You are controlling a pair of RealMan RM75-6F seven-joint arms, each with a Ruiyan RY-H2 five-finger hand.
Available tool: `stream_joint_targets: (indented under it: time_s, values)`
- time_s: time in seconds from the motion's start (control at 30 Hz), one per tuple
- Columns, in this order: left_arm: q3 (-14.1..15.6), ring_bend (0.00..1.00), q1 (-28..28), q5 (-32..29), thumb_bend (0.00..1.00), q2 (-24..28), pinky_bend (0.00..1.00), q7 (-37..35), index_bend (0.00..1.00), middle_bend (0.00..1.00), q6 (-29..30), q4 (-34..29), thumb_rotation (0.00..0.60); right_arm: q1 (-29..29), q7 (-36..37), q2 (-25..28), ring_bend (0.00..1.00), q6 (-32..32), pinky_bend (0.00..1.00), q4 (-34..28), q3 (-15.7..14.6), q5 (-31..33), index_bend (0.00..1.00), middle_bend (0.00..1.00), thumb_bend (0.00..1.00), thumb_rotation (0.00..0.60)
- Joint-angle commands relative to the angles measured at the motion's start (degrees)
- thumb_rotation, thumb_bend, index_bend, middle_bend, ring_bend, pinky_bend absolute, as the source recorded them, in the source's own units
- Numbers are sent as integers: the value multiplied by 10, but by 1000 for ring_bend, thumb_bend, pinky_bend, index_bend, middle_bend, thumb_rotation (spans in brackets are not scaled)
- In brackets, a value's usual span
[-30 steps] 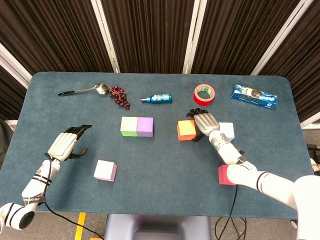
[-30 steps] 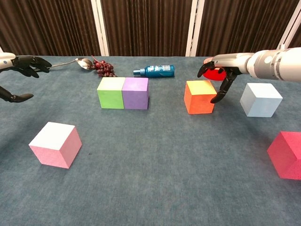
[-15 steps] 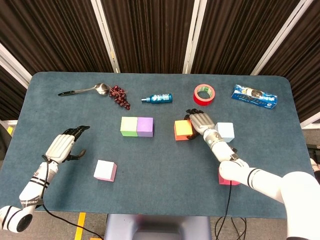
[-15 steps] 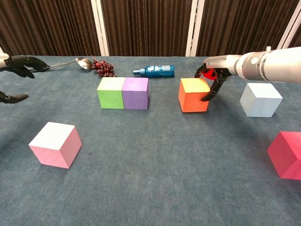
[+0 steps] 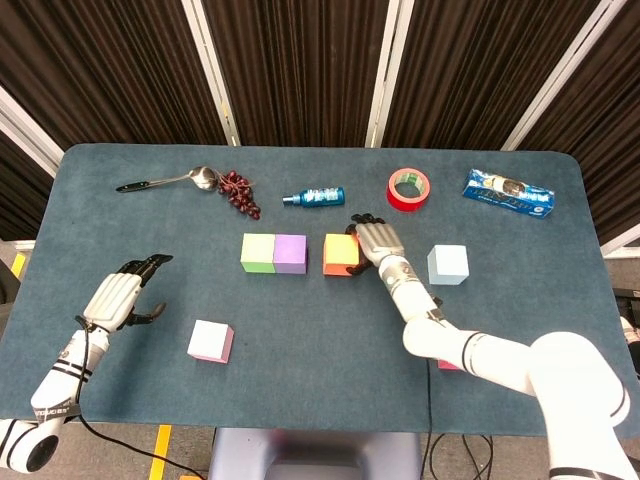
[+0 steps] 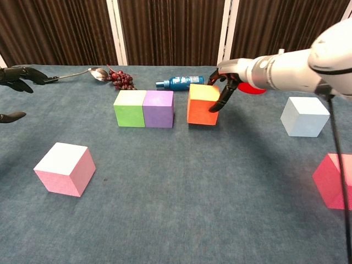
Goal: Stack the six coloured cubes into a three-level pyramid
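Note:
The green cube and the purple cube stand side by side, touching. An orange cube is held a small gap to the right of the purple one. My right hand grips the orange cube between its thumb and fingers. The light blue cube stands further right. A red cube lies near the front right, mostly hidden by my right arm in the head view. The pink cube is at the front left. My left hand hovers open at the far left, holding nothing.
Along the back of the table lie a spoon, a bunch of dark grapes, a blue bottle, a red tape roll and a blue packet.
My right hand has carried the orange cube leftward, away from the light blue cube and close to the purple one. My left hand drifted slightly back toward the table's left edge.

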Motion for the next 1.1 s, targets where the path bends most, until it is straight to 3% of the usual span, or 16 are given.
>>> stream_joint_targets:
  time_s: [0.03,0.53,1.1]
  values:
    - [1,191,1,3,392,-1,168,-7,123,105,1,5,600,27,-29,-22,83,8,225,20,-1,42,529,177,345,600]
    - [2,189,-1,15,393,-10,167,-37,123,99,-6,30,600,62,-73,-64,83,-7,225,82,0,105,519,177,345,600]
    - [4,183,-3,22,392,-16,167,-62,120,95,-11,48,600,73,-89,-88,84,-16,225,115,14,119,513,178,345,600]
